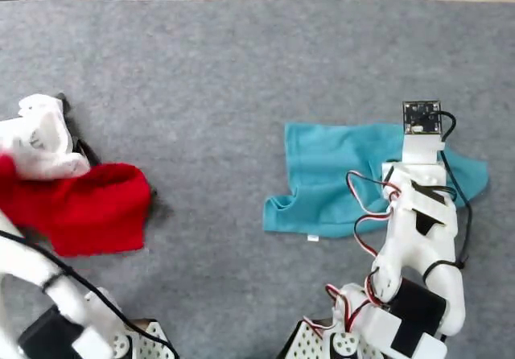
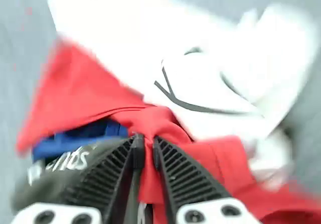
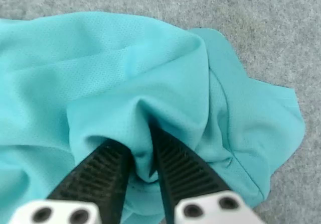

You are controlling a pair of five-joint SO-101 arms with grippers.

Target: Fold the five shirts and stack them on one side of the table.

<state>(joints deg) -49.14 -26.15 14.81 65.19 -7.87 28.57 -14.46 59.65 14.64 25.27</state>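
The teal shirt [image 1: 338, 186] lies part-spread, right of centre on the bench [image 1: 241, 69]. The right arm's fingers [image 3: 161, 151] are closed almost fully on a raised pleat of it, so a fold appears to be in hand. At the bench's left edge, the left arm's fingers [image 2: 168, 161] are clamped on a ridge of the red shirt [image 1: 88, 210], which touches a crumpled white shirt [image 1: 40, 146]. The next move calls for drawing the teal pleat across without dragging the whole garment.
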